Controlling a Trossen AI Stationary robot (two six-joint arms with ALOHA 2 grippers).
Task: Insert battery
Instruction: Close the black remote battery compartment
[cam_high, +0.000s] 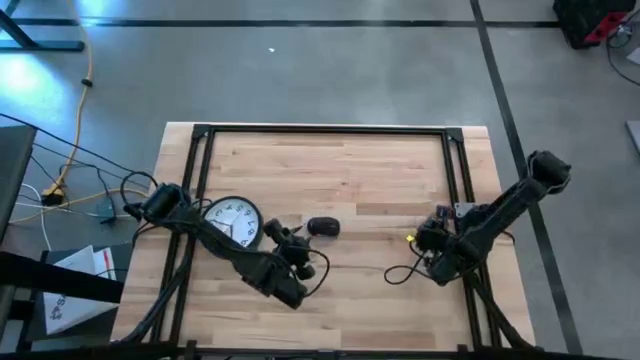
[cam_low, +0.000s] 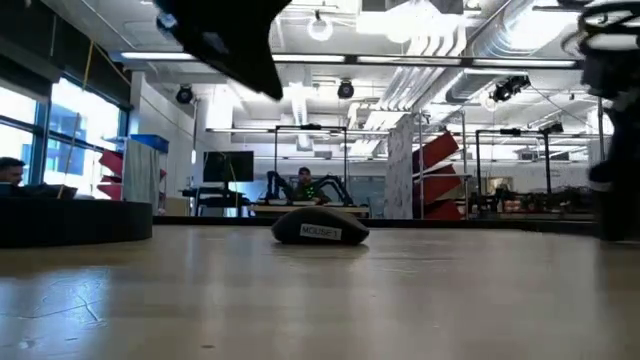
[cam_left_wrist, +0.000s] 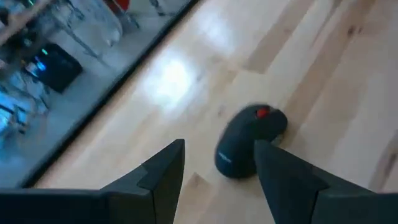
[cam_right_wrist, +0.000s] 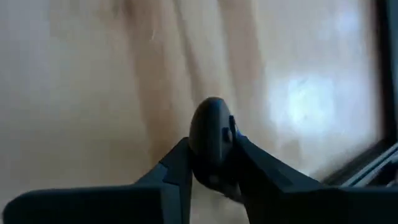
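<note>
A black computer mouse (cam_high: 322, 227) lies on the wooden table near its middle. It also shows in the low view as the mouse (cam_low: 320, 230) and in the left wrist view as the mouse (cam_left_wrist: 249, 146), with a red spot on its upper face. My left gripper (cam_high: 285, 233) hovers just left of it, open (cam_left_wrist: 217, 168), fingers pointing at it, touching nothing. My right gripper (cam_high: 418, 238) is over the table's right part, shut (cam_right_wrist: 211, 152) on a small dark round-ended piece (cam_right_wrist: 210, 127), seemingly the battery. My right gripper pinches the dark piece's lower part (cam_right_wrist: 211, 163) between its two fingers, one on each side. The rounded end (cam_right_wrist: 210, 112) sticks out past the fingertips. The piece is lifted clear of the table.
A round white wall clock (cam_high: 232, 220) lies face up at the table's left, partly under my left arm. A black metal frame (cam_high: 320, 130) runs along the table's edges. A cable (cam_high: 400, 272) loops on the wood beside my right arm. Bare wood lies between the mouse and the right gripper.
</note>
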